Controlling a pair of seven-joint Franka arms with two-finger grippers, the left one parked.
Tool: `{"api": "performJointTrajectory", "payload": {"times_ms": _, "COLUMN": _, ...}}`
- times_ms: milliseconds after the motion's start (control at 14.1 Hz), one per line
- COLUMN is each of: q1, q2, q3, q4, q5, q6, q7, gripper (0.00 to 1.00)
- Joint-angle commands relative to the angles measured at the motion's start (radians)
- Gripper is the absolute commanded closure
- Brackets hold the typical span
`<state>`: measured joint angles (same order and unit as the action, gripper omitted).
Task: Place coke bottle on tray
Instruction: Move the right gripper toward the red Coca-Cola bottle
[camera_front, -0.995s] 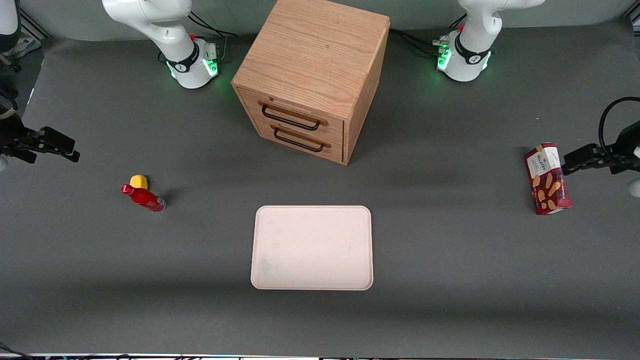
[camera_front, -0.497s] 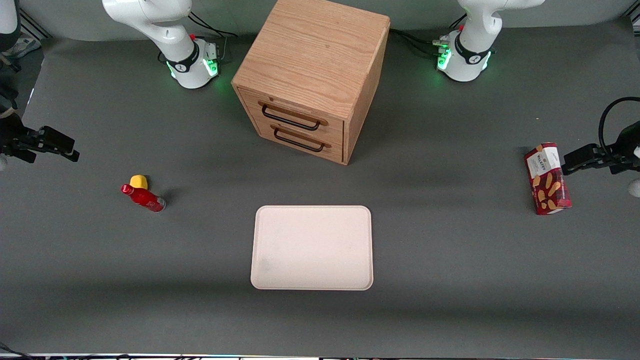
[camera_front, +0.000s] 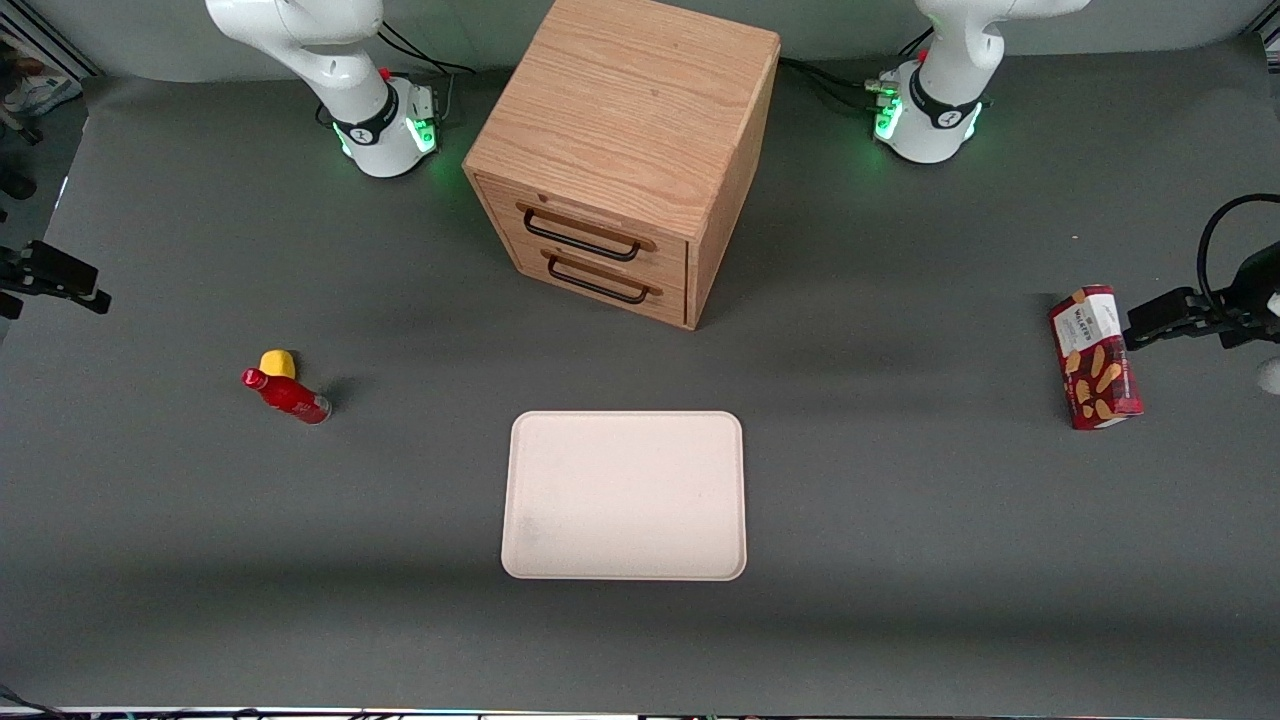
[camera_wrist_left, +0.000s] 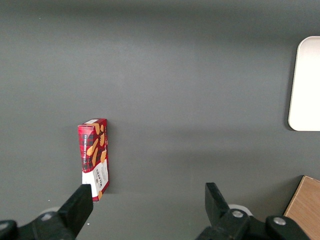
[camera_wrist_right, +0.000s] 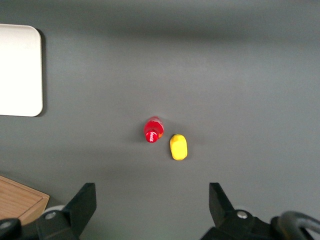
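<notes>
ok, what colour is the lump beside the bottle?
Yellow lump, clearest in the right wrist view; the open tool hangs above it.

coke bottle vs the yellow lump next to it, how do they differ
The coke bottle is red, slim and stands upright with a narrow neck; the yellow lump is yellow, rounded and squat. The bottle is nearer the front camera than the lump. Both rest on the table toward the working arm's end, off the tray, with the open end effector above them.

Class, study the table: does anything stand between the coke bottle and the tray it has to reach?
Nothing visible does. Bare mat lies between the coke bottle and the tray. The yellow lump sits beside the bottle, farther from the front camera, off that line. The gripper hangs open above both.
</notes>
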<state>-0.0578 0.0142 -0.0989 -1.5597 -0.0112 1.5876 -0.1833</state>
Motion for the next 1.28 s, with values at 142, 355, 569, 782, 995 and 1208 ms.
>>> {"api": "performJointTrajectory", "payload": {"times_ms": 142, "q1": -0.01, "q2": -0.103, "q3": 0.008, "q4": -0.124, "q5": 0.02, "q6": -0.001, "q7": -0.038, "gripper": 0.0}}
{"api": "performJointTrajectory", "payload": {"times_ms": 355, "q1": -0.002, "q2": -0.128, "q3": 0.008, "q4": -0.146, "q5": 0.019, "q6": 0.0, "q7": -0.038, "gripper": 0.0}}
{"api": "performJointTrajectory", "payload": {"times_ms": 569, "q1": -0.002, "q2": -0.134, "q3": 0.008, "q4": -0.167, "q5": 0.019, "q6": 0.015, "q7": -0.079, "gripper": 0.0}}
{"api": "performJointTrajectory", "payload": {"times_ms": 782, "q1": -0.002, "q2": -0.143, "q3": 0.008, "q4": -0.262, "q5": 0.02, "q6": 0.103, "q7": -0.079, "gripper": 0.0}}
{"api": "performJointTrajectory", "payload": {"times_ms": 995, "q1": 0.001, "q2": -0.158, "q3": 0.008, "q4": -0.374, "q5": 0.02, "q6": 0.219, "q7": -0.078, "gripper": 0.0}}
{"api": "performJointTrajectory", "payload": {"times_ms": 1208, "q1": 0.006, "q2": -0.146, "q3": 0.01, "q4": -0.489, "q5": 0.022, "q6": 0.377, "q7": -0.071, "gripper": 0.0}}
